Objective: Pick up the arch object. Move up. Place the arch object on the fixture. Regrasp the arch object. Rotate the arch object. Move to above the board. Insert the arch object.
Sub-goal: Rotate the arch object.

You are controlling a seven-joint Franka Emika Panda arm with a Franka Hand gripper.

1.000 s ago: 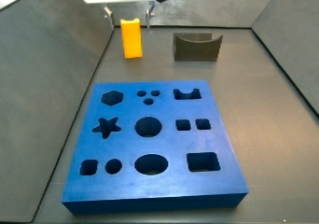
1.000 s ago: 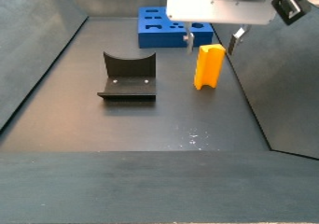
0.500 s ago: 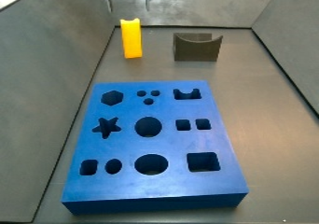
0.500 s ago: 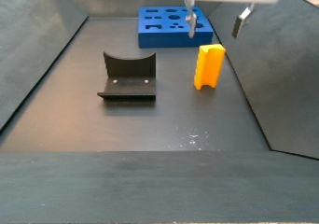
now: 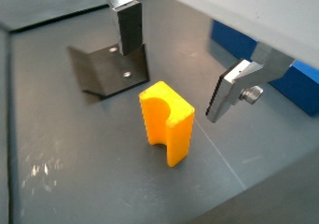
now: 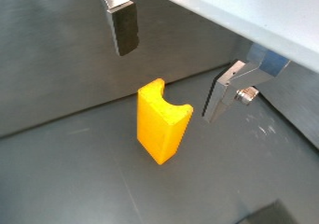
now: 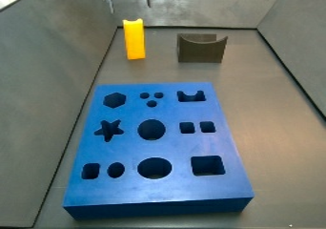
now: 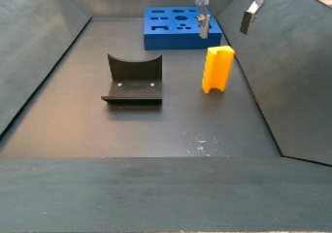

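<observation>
Rising away from the arch object, the gripper is now sitting higher than it was a second ago, when its fingers were reaching down around the top of the piece; only the fingertips are showing at the upper edge of one side view. Its jaws are standing wide apart and carrying nothing, with the silver fingers hanging on either side of the piece and well clear of it in both wrist views.

The arch object is standing upright on the dark floor, notch end up, near the back wall and well apart from the board. The fixture is sitting just beside it, its U-shaped dip facing up and holding nothing; in a side view its dark bracket is standing empty too. That spacing looks deliberate: the piece is being kept near the fixture so the regrasp step needs only a short carry.

The board's shaped holes are all lying empty, including the arch-shaped one at its far corner, so the insertion is not yet done and the pick-up seems to be still ahead
</observation>
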